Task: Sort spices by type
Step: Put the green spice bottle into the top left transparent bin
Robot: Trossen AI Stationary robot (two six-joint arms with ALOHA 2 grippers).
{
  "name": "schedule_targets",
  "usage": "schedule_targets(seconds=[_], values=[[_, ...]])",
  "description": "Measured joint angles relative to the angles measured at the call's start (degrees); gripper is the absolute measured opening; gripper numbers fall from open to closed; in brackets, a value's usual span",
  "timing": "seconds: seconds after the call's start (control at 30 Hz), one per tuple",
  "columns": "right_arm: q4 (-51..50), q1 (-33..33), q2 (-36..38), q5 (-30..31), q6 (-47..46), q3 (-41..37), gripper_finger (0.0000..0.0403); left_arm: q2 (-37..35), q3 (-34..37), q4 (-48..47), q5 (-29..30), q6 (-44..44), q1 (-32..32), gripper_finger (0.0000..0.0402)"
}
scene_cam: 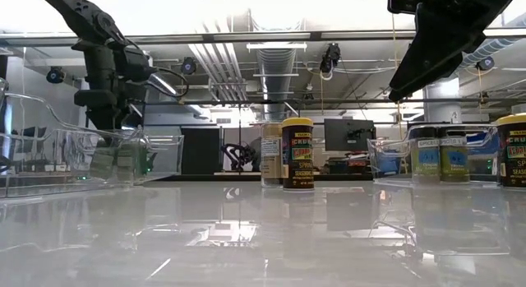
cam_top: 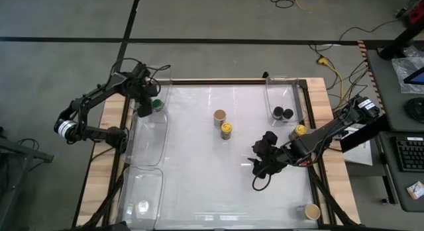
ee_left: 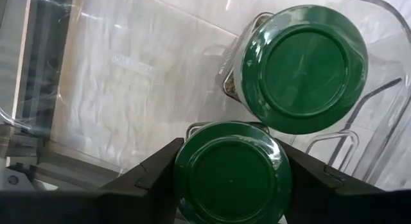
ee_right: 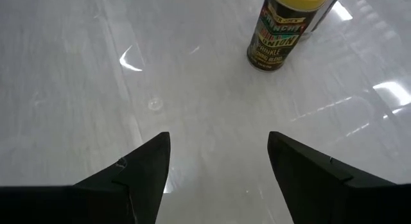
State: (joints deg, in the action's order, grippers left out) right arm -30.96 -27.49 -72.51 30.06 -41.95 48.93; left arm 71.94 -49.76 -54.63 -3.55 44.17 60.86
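Glossy white table (cam_top: 199, 158) carries the spices. Left claw (ee_left: 231, 185) hovers over a green-lidded jar (ee_left: 232, 174) inside a clear bin (cam_top: 161, 85), beside another green-lidded jar (ee_left: 303, 67). Right claw (ee_right: 218, 166) hangs wide and empty near a yellow-lidded jar (ee_right: 280, 28): light, rigid, probably slick; grasp mid-body.

A: What is showing around the left gripper (scene_cam: 111, 114)?
B: It is hanging over a clear bin (scene_cam: 49, 168); a green-lidded jar (scene_cam: 141, 161) is sitting just below it.
A: And farther off?
B: A yellow-lidded jar (scene_cam: 297, 154) is standing well apart from it, mid-table, a tan-lidded jar (scene_cam: 271, 155) touching behind. The right arm (scene_cam: 440, 40) is hanging above bare table.
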Motion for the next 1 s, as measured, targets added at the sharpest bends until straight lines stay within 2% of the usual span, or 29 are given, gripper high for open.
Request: schedule_targets(seconds=[0.6, 0.83, 1.0], values=[[0.0, 0.0, 0.0, 0.1, 0.1, 0.0, 0.0292, -0.8, 0.0, -0.1, 0.0, -1.4, 0.0, 0.0193], [0.0, 0.0, 0.0, 0.1, 0.2, 0.0, 0.0298, -0.9, 0.0, -0.2, -0.3, -1.5, -0.2, 0.0216], [0.0, 0.0, 0.0, 0.1, 0.1, 0.0, 0.0290, -0.9, 0.0, -0.2, -0.3, -1.5, -0.3, 0.0218]])
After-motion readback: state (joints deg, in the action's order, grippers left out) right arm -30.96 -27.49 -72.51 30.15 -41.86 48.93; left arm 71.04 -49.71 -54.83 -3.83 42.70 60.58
